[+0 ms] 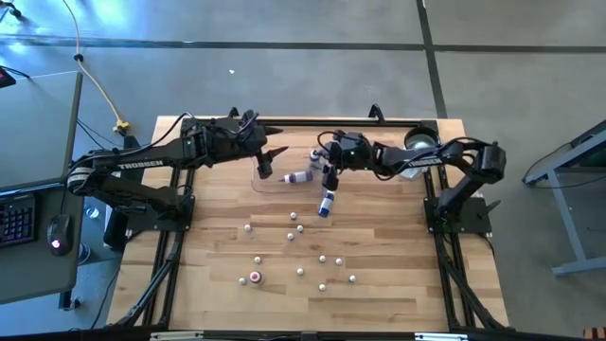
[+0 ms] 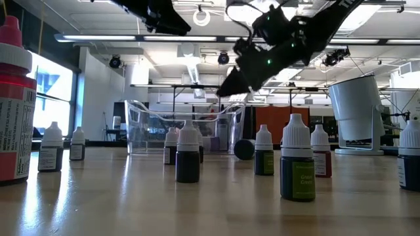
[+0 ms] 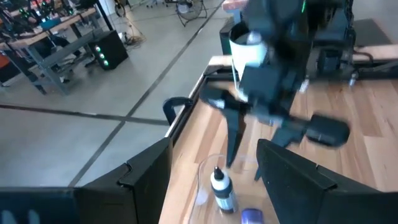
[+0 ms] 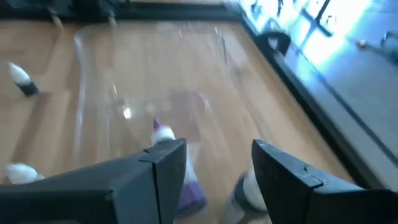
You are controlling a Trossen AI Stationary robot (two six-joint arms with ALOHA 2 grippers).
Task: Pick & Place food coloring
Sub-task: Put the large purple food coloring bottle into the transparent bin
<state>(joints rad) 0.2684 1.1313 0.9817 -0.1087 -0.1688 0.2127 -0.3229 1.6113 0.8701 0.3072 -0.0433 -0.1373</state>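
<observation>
A clear plastic tray (image 1: 275, 175) (image 4: 155, 74) stands at the table's far middle. A purple food coloring bottle (image 1: 299, 177) (image 4: 177, 168) lies on its side in it. A blue bottle (image 1: 325, 204) lies on its side at the tray's near right corner. Several more small bottles (image 1: 298, 256) (image 2: 188, 154) stand scattered on the near half of the table. My right gripper (image 1: 329, 180) (image 4: 217, 149) hovers open over the tray's right end, above a small standing bottle, with nothing between its fingers. My left gripper (image 1: 276, 152) (image 3: 214, 149) waits open above the tray's far left side.
A white cup-like object (image 1: 417, 142) (image 2: 357, 111) stands at the far right of the table, beside my right arm. A large red-capped bottle (image 2: 13, 98) stands close to the low camera at the near edge. Bare wood lies between the tray and the scattered bottles.
</observation>
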